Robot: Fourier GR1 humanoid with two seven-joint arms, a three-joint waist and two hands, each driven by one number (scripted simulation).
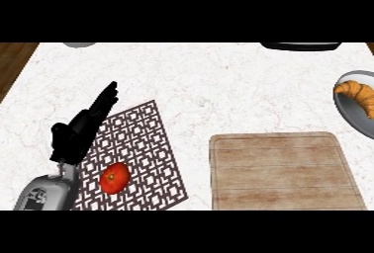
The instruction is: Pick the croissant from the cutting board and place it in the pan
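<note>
The golden-brown croissant lies inside the grey pan at the right edge of the head view, partly cut off by the frame. A bare wooden cutting board sits at the lower right with nothing on it. My left hand rests at the left, black fingers straight and pointing up and to the right, holding nothing. It stands far from both board and pan. My right hand does not show anywhere.
A red tomato lies on a dark patterned mat just right of my left forearm. A dark object and a grey one peek in at the counter's far edge. Wood floor shows at far left.
</note>
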